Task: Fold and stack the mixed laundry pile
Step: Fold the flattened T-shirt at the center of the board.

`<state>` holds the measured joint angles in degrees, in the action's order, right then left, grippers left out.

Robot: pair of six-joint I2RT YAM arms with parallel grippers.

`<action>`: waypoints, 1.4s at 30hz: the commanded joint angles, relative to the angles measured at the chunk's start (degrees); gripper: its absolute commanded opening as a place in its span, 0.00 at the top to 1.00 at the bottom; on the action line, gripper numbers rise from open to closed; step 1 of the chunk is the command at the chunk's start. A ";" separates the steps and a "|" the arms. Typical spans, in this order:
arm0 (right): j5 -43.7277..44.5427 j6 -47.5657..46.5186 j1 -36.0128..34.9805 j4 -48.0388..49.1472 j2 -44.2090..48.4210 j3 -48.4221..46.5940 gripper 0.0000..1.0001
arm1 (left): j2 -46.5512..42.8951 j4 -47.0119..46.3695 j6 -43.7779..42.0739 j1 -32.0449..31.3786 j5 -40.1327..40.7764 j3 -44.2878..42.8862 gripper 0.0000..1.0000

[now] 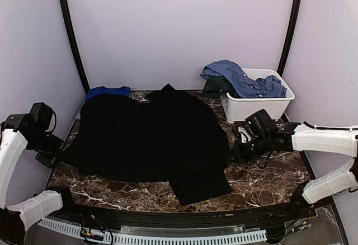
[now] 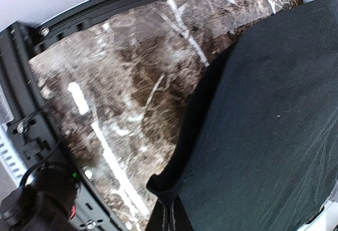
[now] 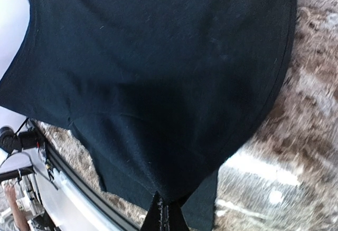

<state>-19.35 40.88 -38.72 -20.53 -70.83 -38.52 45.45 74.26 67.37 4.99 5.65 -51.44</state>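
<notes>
The large plain black garment (image 1: 145, 139) covered most of the brown marble-patterned tabletop (image 1: 268, 178) — bare stone lay open only along the near edge and at front right. The white rectangular plastic bin (image 1: 251, 108), draped with a blue checked shirt (image 1: 235, 77), blocked the back-right corner.

A black garment (image 1: 148, 139) lies spread on the marble table (image 1: 265, 180), near a white bin (image 1: 251, 109).

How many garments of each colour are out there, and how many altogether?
black garment: 1
blue tee: 1
checked shirt: 1
green garment: 1
Total: 4
</notes>
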 commanded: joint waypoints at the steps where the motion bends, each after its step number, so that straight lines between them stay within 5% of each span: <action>1: 0.05 -3.14 2.46 2.38 -3.84 -3.86 1.00 | 4.56 -8.10 -2.72 0.53 1.73 0.03 1.00; 28: -5.87 -18.72 12.36 -2.37 -31.32 -32.75 1.00 | 36.98 -30.50 -13.34 7.11 -1.91 -13.31 1.00; 42: -7.01 -19.90 14.22 -2.33 -36.21 -37.09 1.00 | 42.22 -33.73 -13.79 8.03 -1.98 -13.68 1.00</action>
<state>-25.89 21.56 -25.06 -23.57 -105.71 -73.71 87.29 41.60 54.50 12.49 3.36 -63.75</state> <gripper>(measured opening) 0.003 0.007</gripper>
